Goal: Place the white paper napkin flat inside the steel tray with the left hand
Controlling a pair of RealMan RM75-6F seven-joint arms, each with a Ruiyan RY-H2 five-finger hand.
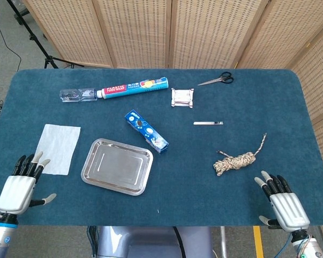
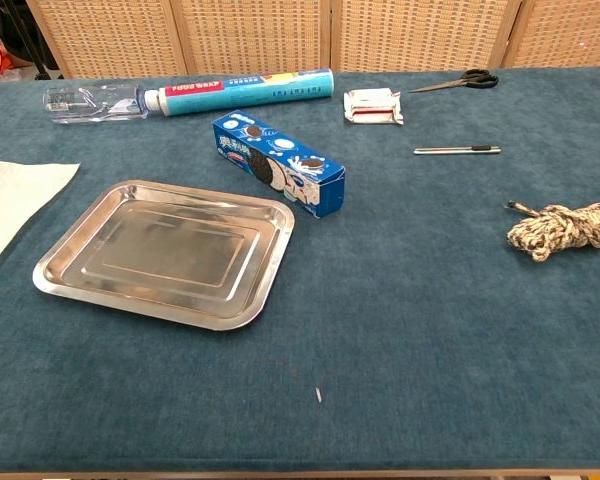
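**A:** Where is the white paper napkin point(image 1: 58, 148) lying?

**B:** Flat on the blue-covered counter point(image 1: 204, 161), near its left edge and just left of the steel tray point(image 1: 117, 166). The two are apart, with a strip of blue cloth between them. In the chest view only the napkin's right part shows at the frame's edge.

**A:** And the left hand point(image 1: 20, 186)?

**B:** It sits at the counter's near left corner, back of the hand up, fingers extended and slightly apart, thumb out to the side. It holds nothing. Its fingertips point(image 1: 31, 164) reach the napkin's near edge; whether they actually touch the paper I cannot tell.

**A:** The right hand point(image 1: 282, 203)?

**B:** At the near right corner, also back up, fingers spread, nothing in it. The coil of rope point(image 1: 237, 160) lies near it, toward the middle of the counter.

**A:** What is in the tray?

**B:** Only its own shiny floor shows. A blue cookie box point(image 2: 278, 163) lies slantwise just beyond its far right corner.

**A:** Anything else?

**B:** Along the far side, a clear plastic bottle point(image 1: 77, 94) end to end with a long blue tube-shaped box point(image 1: 133, 87), a small white packet point(image 1: 182, 98), black-handled scissors point(image 1: 217, 80), and a thin pen-like stick point(image 1: 208, 123) nearer the middle.
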